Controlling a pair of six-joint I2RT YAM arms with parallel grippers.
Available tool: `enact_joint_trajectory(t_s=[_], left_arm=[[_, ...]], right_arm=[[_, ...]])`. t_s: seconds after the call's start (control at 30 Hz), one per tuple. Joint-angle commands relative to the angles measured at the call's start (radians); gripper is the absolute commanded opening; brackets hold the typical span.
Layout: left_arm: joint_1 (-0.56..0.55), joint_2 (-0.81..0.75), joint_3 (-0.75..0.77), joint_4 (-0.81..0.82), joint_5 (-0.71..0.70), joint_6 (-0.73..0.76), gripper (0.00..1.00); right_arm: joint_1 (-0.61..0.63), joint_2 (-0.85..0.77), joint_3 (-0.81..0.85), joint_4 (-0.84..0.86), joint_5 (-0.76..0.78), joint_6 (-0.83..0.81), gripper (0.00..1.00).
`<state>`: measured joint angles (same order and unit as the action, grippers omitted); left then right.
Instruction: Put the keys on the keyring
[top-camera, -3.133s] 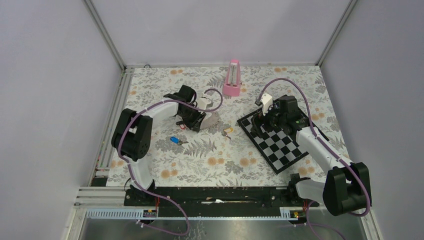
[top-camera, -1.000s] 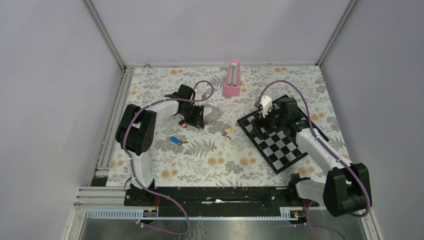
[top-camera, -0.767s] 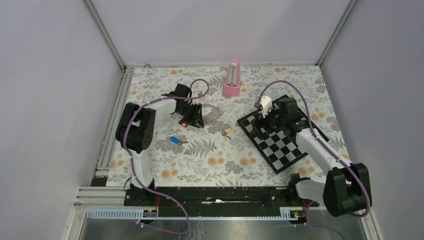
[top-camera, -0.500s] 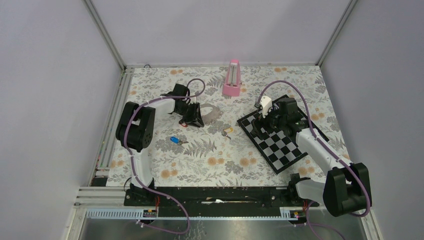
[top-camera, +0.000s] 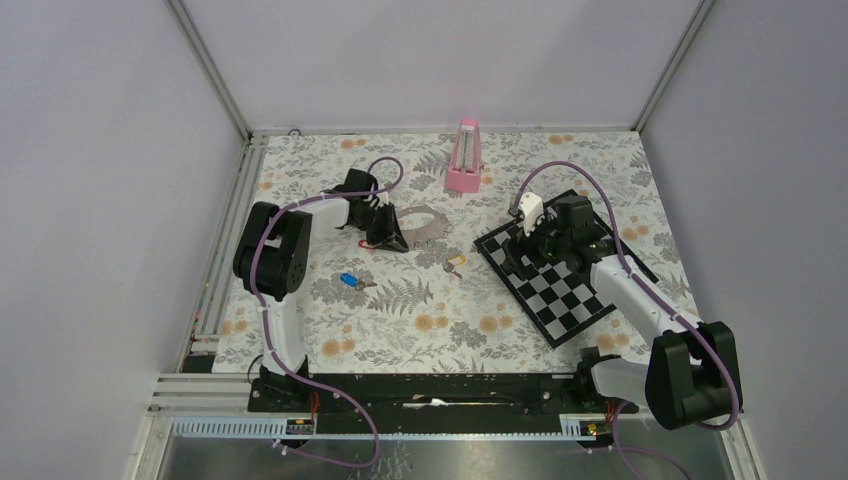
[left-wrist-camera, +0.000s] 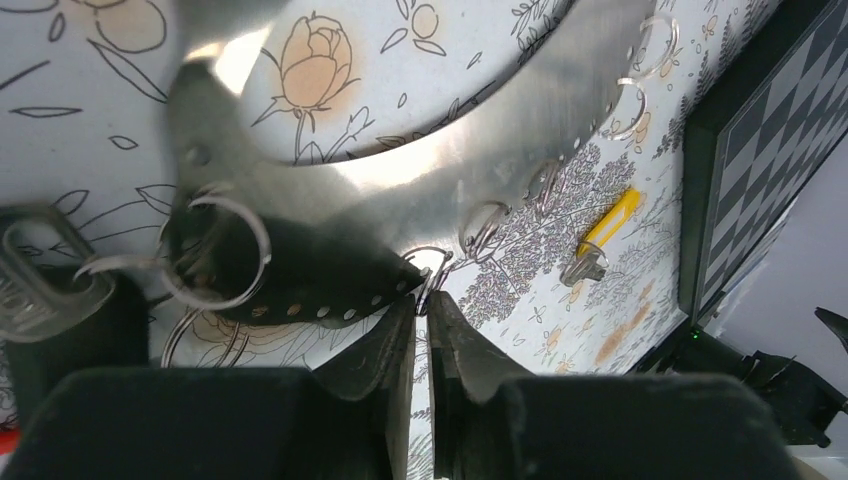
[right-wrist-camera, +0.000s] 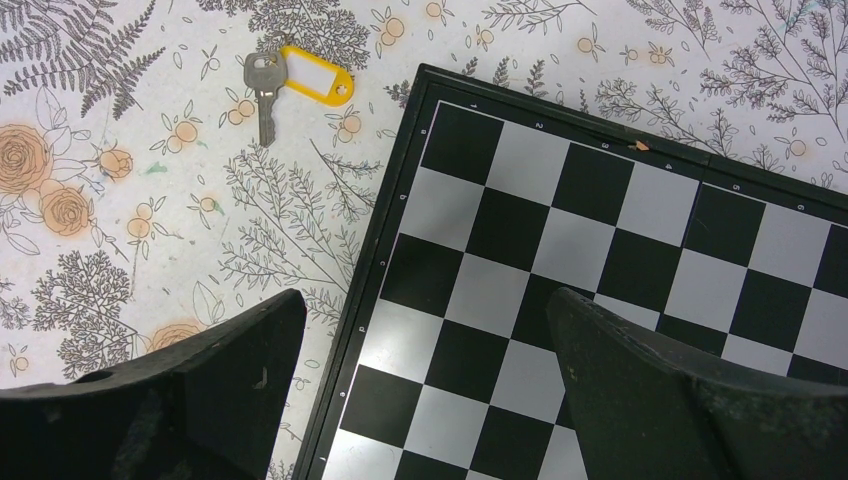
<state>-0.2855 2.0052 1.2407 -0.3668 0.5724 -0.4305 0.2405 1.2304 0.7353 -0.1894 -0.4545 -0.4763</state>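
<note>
Floral-print tabletop (top-camera: 400, 330) carries everything.
- Pink metronome-like plastic block (top-camera: 465, 157): upright at the far edge, about centre.
- Grey-black strap keyring with small silver metal rings (top-camera: 425, 222): flat, in front of the block and slightly left.
- Left gripper (left-wrist-camera: 422, 300): at the keyring's left side, fingers (left-wrist-camera: 385, 345) meeting one ring on the strap's edge.
- Small metal key with yellow plastic head (top-camera: 455, 262): in front and right of the keyring, between it and the board, near the board's left corner.
- Small metal key with blue plastic head (top-camera: 350, 280): nearer and further left, well apart from the yellow one.
- Black-and-white square chessboard (top-camera: 560, 285): right of centre, set diagonally.
- Right gripper (right-wrist-camera: 422, 300): above the board's left edge, one finger over tabletop, one over board.
</note>
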Motion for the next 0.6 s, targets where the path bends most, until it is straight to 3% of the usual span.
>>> enact_joint_trajectory(t_s=[0.0,0.3,0.57], left_arm=[[0.019,0.030,-0.031,0.020,-0.053,-0.011,0.11],[0.026,-0.056,-0.030,-0.001,-0.076,0.083,0.03],[0.027,-0.138,0.030,-0.087,-0.111,0.279,0.00]], right_arm=[[-0.002,0.011,-0.001,0.025,0.011,-0.019,0.99],[-0.003,0.005,-0.002,0.027,-0.002,-0.018,0.99],[-0.001,-0.005,0.017,0.023,-0.051,0.016,0.99]])
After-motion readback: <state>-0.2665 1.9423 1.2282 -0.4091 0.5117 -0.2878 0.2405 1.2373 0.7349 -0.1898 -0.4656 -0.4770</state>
